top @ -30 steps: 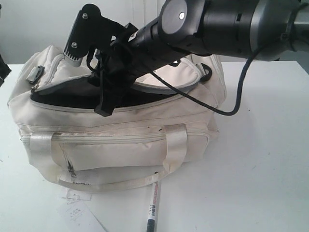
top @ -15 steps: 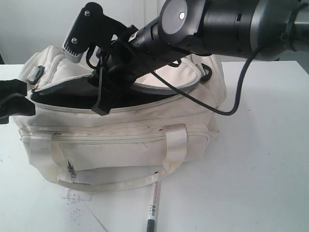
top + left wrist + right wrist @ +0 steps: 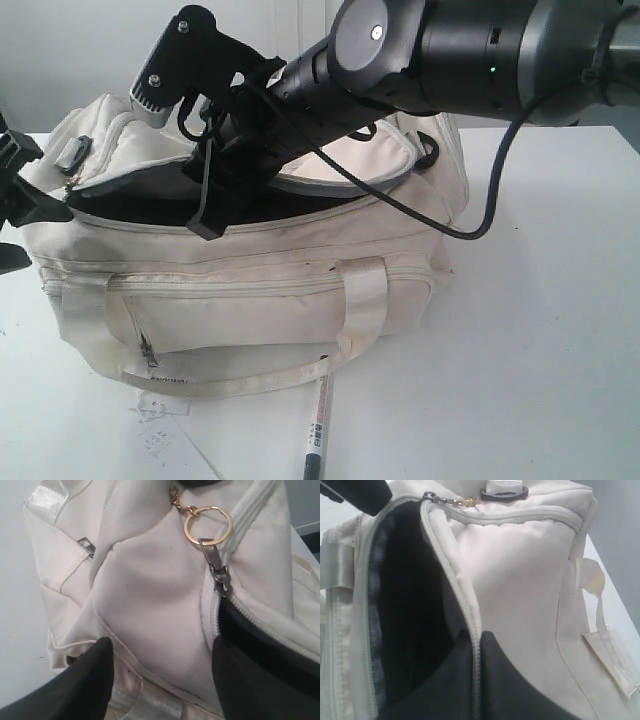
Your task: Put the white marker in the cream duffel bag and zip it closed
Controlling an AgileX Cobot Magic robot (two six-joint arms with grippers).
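Observation:
The cream duffel bag lies on the white table with its top zipper undone and the dark lining showing. My right gripper reaches in from the upper right. It is shut on the far zipper edge of the opening and holds that flap up. My left gripper stands open over the bag's left end, and cream fabric lies between its fingers with no grip on it. The grey zipper pull with its gold ring lies just ahead of it. The white marker lies on the table in front of the bag.
White paper tags lie on the table by the bag's front left corner. The right arm's black cable loops over the bag's right end. A satin handle drapes down the front. A black D-ring sits at the bag's end.
My left gripper has come into view at the bag's left end and settled by the zipper pull. The right gripper has lifted the flap slightly. The marker has not moved.

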